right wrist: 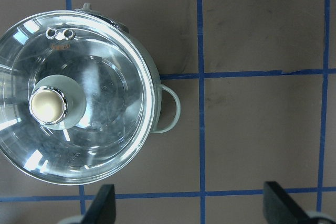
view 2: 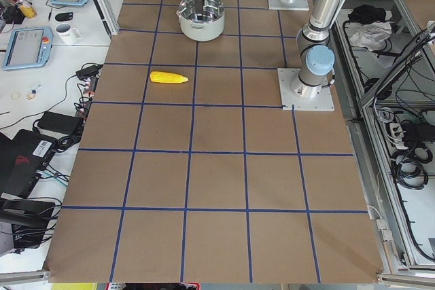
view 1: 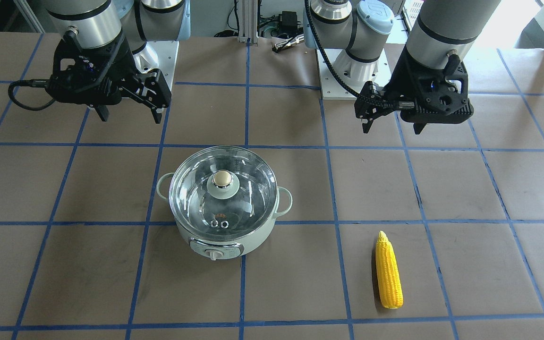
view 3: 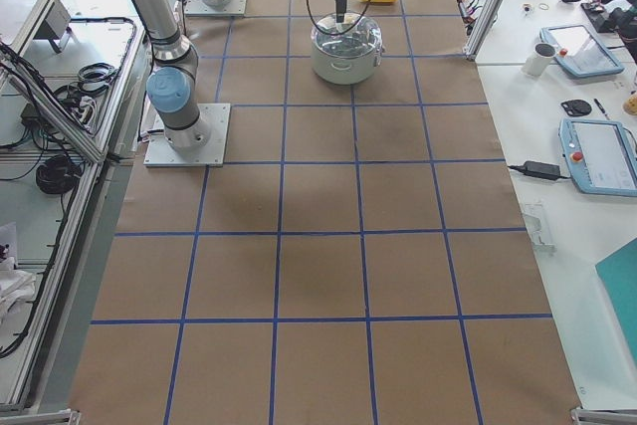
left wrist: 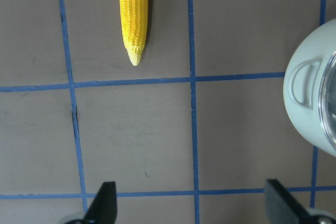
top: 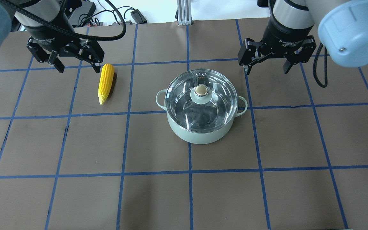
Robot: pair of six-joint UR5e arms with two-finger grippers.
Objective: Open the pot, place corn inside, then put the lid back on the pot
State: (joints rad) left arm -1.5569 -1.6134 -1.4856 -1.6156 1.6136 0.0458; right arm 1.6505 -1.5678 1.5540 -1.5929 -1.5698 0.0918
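With left claw [top: 78, 65] and right claw [top: 267, 68] both spread and empty, the glass lid [top: 216, 99] seated on the pot [top: 200, 134] looks fragile and slick, best pinched by its knob [top: 201, 90], while the stiff, probably light corn [top: 105, 82] lies well apart on the tabletop [top: 158, 198].

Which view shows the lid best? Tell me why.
Right wrist-mounted: the lid looks largest, from above, knob and vent holes sharp. Front-facing and overhead show it smaller, side views tiny, left wrist only its edge.
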